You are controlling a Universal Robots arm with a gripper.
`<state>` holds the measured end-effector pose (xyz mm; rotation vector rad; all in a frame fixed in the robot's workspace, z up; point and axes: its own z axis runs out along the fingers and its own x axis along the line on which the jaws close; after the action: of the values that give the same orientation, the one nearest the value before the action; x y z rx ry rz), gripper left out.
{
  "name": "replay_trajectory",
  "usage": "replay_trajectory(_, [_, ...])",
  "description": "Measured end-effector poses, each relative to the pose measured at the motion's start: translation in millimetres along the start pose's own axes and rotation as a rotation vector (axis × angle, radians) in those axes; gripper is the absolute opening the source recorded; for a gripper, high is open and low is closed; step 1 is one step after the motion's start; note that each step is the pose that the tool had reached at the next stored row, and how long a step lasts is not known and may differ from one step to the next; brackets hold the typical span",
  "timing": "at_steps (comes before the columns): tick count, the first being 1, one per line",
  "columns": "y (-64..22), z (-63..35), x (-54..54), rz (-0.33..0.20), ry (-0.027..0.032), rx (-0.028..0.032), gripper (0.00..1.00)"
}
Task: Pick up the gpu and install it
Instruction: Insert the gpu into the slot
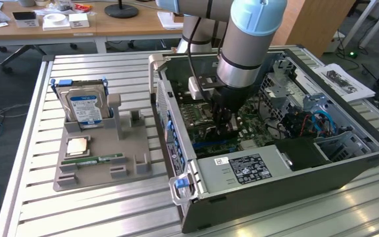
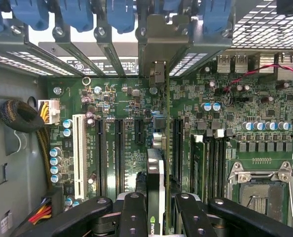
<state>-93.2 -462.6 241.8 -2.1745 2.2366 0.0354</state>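
here the gripper (image 2: 159, 200) is down inside the computer case (image 1: 288, 180), its jaws clamped on the two faces of the gpu (image 2: 155, 165). the card stands on edge over the green board (image 2: 112, 94), among the long black slots (image 2: 119, 148). the pick-up looks done, and the step in hand is the seating. whether the card's edge already touches its slot i cannot tell, as the card hides it. seating it, i'd judge, calls for the edge kept square and a straight, even push.
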Motion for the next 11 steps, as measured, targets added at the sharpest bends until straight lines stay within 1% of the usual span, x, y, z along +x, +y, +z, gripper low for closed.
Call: replay_trajectory(11, [0.0, 1.2, 0.0, 0.0, -0.0001, 0.0001, 0.27])
